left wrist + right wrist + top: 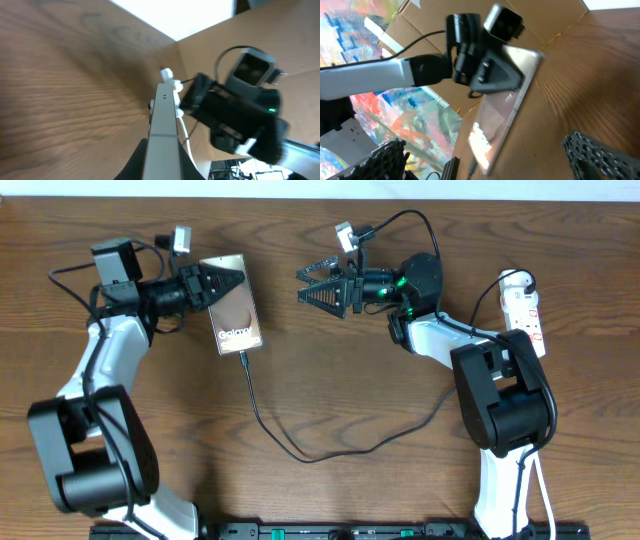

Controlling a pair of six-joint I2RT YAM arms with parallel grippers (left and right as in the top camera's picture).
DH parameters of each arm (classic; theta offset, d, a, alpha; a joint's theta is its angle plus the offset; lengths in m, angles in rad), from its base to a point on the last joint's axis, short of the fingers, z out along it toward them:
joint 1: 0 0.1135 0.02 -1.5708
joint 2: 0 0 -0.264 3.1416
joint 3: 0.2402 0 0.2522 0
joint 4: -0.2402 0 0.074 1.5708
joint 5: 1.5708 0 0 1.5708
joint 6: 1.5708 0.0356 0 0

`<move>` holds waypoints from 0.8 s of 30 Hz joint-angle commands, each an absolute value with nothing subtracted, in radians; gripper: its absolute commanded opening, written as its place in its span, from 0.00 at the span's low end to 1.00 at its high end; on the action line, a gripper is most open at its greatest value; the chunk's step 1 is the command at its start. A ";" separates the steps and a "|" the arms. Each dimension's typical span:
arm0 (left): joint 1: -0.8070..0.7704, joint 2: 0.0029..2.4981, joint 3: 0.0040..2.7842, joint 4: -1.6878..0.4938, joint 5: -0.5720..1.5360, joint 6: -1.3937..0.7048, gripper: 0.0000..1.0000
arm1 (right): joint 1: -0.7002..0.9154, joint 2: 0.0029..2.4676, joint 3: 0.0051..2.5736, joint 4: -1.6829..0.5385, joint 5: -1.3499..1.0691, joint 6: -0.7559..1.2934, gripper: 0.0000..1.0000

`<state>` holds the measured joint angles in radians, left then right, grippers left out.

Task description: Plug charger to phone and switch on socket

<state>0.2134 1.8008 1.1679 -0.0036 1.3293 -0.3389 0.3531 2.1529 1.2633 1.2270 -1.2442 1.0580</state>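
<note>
The left end effector [228, 284] pinches one end of the phone [240, 325], holding it tilted at the upper left of the table [350, 380]. The charger [300, 454] reaches the phone's lower end and trails off rightward. The right end effector [300, 285] hangs spread wide, apart from the phone. The socket [524, 308] lies far right.

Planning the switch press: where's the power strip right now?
Overhead view: the power strip lies at the far right of the table, partly behind the right arm, far from the phone on the left.
</note>
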 commanded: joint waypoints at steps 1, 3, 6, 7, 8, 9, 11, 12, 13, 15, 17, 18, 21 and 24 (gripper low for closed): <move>0.215 1.860 1.172 -0.033 1.314 -0.254 0.08 | 0.347 2.138 1.282 1.225 -1.234 1.068 0.99; 0.215 1.888 1.172 -0.038 1.312 -0.252 0.08 | 0.347 2.138 1.282 1.225 -1.237 1.066 0.99; 0.215 1.931 1.172 -0.062 1.263 -0.239 0.07 | 0.347 2.138 1.282 1.216 -1.241 1.058 0.99; 0.215 1.944 1.172 -0.069 1.251 -0.236 0.07 | 0.347 2.138 1.282 1.213 -1.241 1.058 0.99; 0.215 1.961 1.172 -0.076 1.241 -0.228 0.07 | 0.347 2.138 1.282 1.211 -1.241 1.058 0.99; 0.215 1.974 1.172 -0.080 1.241 -0.221 0.08 | 0.347 2.138 1.282 1.211 -1.242 1.058 0.99; 0.215 2.003 1.172 -0.082 1.240 -0.221 0.07 | 0.347 2.138 1.282 1.211 -1.244 1.058 0.99; 0.215 2.018 1.172 -0.082 1.240 -0.221 0.07 | 0.347 2.138 1.282 1.211 -1.245 1.058 0.99; 0.215 2.028 1.172 -0.083 1.236 -0.221 0.07 | 0.347 2.138 1.282 1.211 -1.245 1.058 0.99; 0.215 2.051 1.171 -0.085 1.223 -0.221 0.07 | 0.347 2.138 1.282 1.211 -1.245 1.058 0.99; 0.215 2.071 1.171 -0.098 1.195 -0.220 0.07 | 0.347 2.138 1.282 1.211 -1.245 1.058 0.99; 0.215 2.079 1.171 -0.104 1.186 -0.217 0.07 | 0.347 2.138 1.282 1.211 -1.245 1.058 0.99; 0.215 2.099 1.169 -0.117 1.154 -0.212 0.07 | 0.347 2.138 1.281 1.211 -1.245 1.058 0.99; 0.215 2.105 1.164 -0.128 1.128 -0.202 0.07 | 0.347 2.138 1.281 1.211 -1.245 1.057 0.99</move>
